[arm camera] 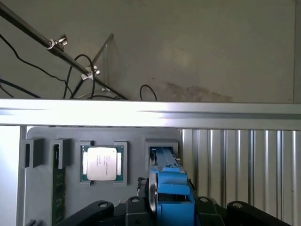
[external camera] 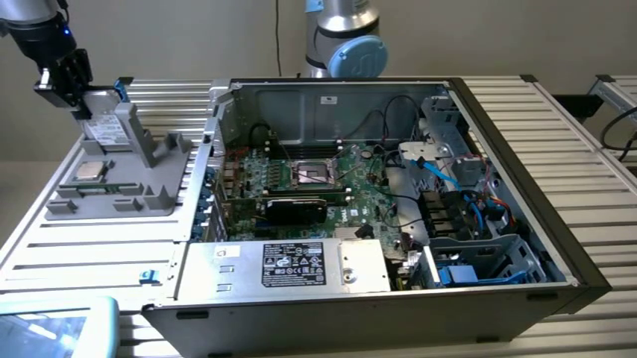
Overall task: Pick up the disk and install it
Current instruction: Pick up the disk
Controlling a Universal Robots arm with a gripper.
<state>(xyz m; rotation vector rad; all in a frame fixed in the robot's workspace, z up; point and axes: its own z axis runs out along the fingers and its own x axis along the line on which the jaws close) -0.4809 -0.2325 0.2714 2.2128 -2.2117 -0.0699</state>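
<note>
The disk (external camera: 107,125), silver-grey with a white label and a blue carrier, stands on edge in the grey holder (external camera: 130,186) at the exterior view's left. My gripper (external camera: 83,110) sits on its top edge, shut on it. In the wrist view the disk (arm camera: 170,186) runs edge-on from between my gripper's (arm camera: 171,209) black fingers (arm camera: 101,208) to a slot in the grey holder (arm camera: 136,155). I cannot tell whether its lower end still rests in that slot.
A square silver CPU chip (external camera: 92,170) (arm camera: 102,163) lies in the holder beside the disk. The open computer case (external camera: 557,246) fills the middle, with a motherboard (external camera: 309,179), a silver power-supply box (external camera: 298,265) and blue-cabled drive bays (external camera: 478,261). The arm's base (external camera: 344,45) stands behind it.
</note>
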